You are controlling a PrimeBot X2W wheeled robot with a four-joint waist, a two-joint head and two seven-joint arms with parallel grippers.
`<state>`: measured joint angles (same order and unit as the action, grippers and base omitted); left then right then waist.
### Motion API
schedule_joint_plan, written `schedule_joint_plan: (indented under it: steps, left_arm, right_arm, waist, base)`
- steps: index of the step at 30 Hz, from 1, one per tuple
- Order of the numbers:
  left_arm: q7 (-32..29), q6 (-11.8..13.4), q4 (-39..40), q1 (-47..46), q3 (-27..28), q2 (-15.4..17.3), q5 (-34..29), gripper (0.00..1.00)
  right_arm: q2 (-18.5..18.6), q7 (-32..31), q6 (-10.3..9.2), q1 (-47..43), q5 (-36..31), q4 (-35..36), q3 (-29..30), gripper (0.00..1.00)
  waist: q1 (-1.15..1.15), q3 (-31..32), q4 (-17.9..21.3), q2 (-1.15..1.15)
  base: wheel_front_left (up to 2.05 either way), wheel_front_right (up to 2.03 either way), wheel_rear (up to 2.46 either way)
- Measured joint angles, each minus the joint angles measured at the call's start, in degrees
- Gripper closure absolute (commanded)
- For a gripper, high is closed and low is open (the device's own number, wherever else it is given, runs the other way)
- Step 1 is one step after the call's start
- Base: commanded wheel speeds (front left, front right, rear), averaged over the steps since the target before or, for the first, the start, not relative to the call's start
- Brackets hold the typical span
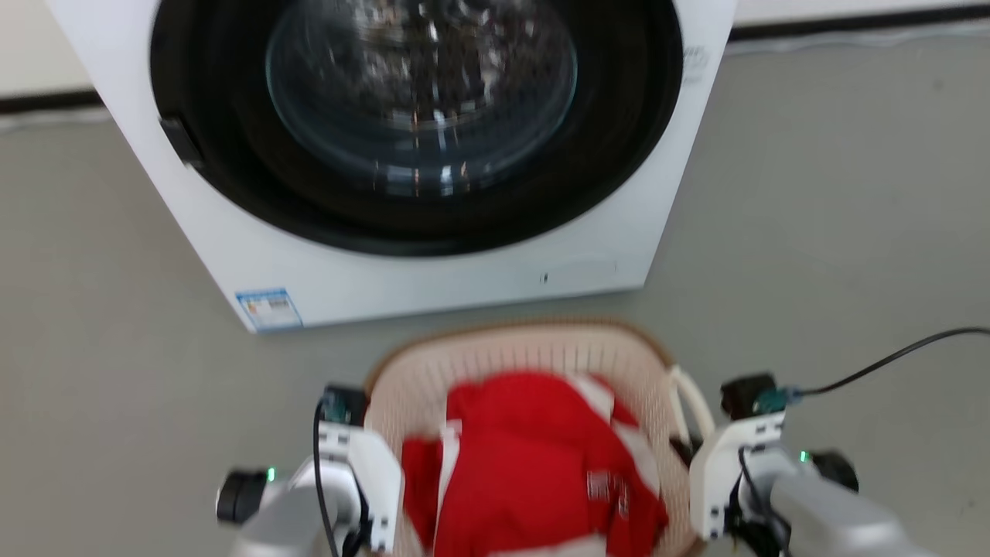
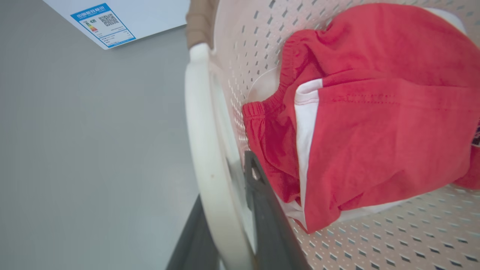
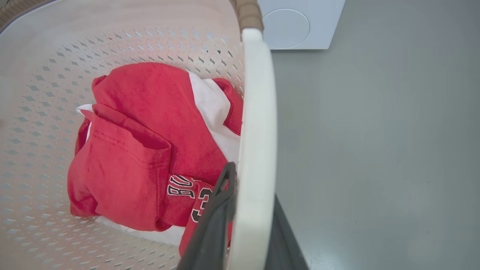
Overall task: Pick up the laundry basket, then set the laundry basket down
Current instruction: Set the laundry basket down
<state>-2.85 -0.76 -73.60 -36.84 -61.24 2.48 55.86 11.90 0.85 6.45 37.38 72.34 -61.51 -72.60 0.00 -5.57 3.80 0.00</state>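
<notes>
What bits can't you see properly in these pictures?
- Head view: the bottom edge cuts off the cream perforated plastic laundry basket's near end.
- Head view: blur and glare hide what's inside the white front-loading washing machine.
- Left wrist view: the blue label's print is too small.
- Right wrist view: the right end effector's dark finger covers some red-and-white jersey lettering.

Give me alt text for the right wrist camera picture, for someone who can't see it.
The right gripper has its two dark fingers either side of the white loop handle of the laundry basket, which holds red and white clothes. Grey floor lies beyond the handle, with a washing machine corner at the top.
</notes>
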Motion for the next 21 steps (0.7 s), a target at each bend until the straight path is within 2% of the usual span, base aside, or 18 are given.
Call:
schedule_joint_plan:
  steps: [7, 13, 17, 21]
  left_arm:
    - [6.16, 3.60, 0.64, -7.98, -0.42, -0.29, -2.22, 1.00]
    - [8.57, 6.66, 1.89, -14.18, -0.86, -0.55, -2.90, 1.00]
    - [10.03, 8.69, 3.01, -18.95, -0.96, -0.69, -3.02, 1.00]
    - [10.38, 9.40, 3.87, -23.58, -1.22, -0.68, -3.02, 1.00]
  right_arm:
    - [2.23, 8.88, 0.00, 6.47, -1.98, 1.25, 0.10, 1.00]
    - [5.16, 11.98, 0.00, 12.21, -3.48, 2.86, 0.62, 1.00]
    - [7.28, 12.35, 0.01, 16.53, -6.57, 4.85, 4.80, 1.00]
    - [8.81, 12.56, 0.01, 19.00, -10.35, 6.33, 8.91, 1.00]
  waist:
    - [0.00, -8.71, -0.41, 0.00]
    - [0.00, -17.95, -1.01, 0.00]
    - [0.00, -24.52, -1.44, 0.00]
    - [0.00, -30.87, -1.92, 0.00]
  base:
    - [0.00, 0.00, 0.00]
    - [0.00, 0.00, 0.00]
    - [0.00, 0.00, 0.00]
    - [0.00, 0.00, 0.00]
